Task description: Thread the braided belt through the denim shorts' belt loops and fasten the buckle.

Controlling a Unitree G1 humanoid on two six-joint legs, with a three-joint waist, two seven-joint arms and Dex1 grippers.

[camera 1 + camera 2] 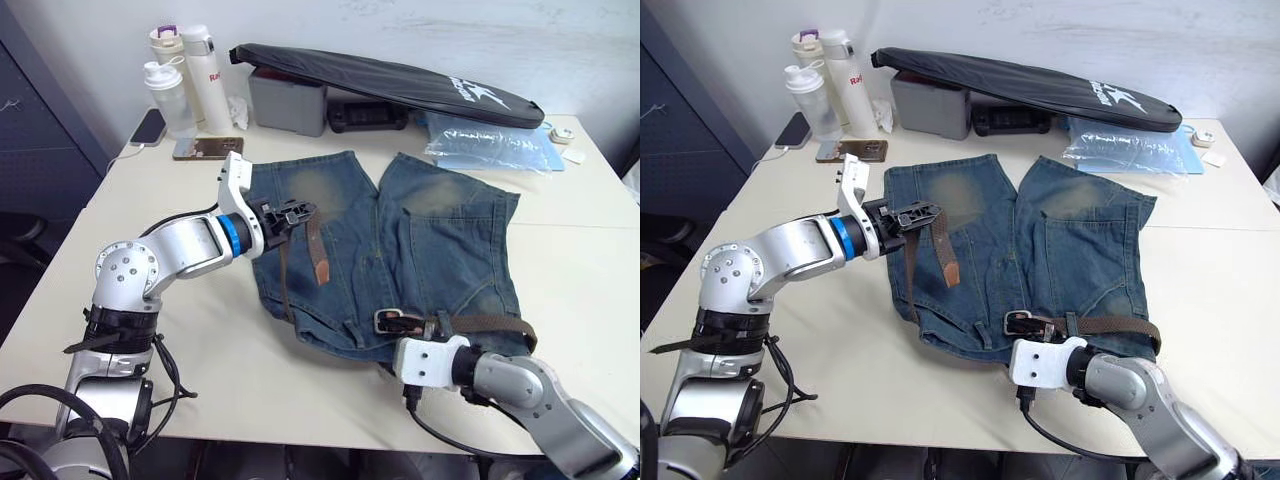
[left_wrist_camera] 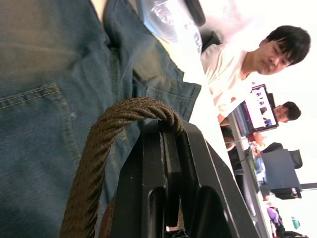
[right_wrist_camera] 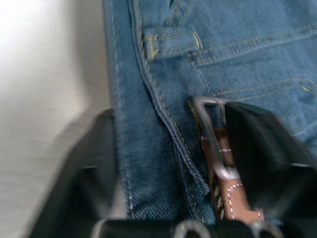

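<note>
The denim shorts (image 1: pixel 400 250) lie flat on the table, waistband toward me. The braided belt (image 1: pixel 490 322) runs along the waistband's right part, and its silver buckle (image 1: pixel 388 320) rests near the waistband's middle. Another stretch of belt climbs the shorts' left side to my left gripper (image 1: pixel 290 215), which is shut on it, with the tan tip (image 1: pixel 318 255) hanging beyond. In the left wrist view the belt (image 2: pixel 99 148) arches over the closed fingers (image 2: pixel 148 163). My right gripper (image 3: pixel 173 163) is open, straddling the waistband edge and the buckle (image 3: pixel 207 101). A belt loop (image 3: pixel 168 42) sits just beyond.
Several bottles (image 1: pixel 175 95), a phone (image 1: pixel 207 147), a grey box (image 1: pixel 287 103), a long black bag (image 1: pixel 390 80) and a clear plastic bag (image 1: pixel 490 140) line the table's (image 1: pixel 580 260) far side. People (image 2: pixel 237 64) sit beyond the table.
</note>
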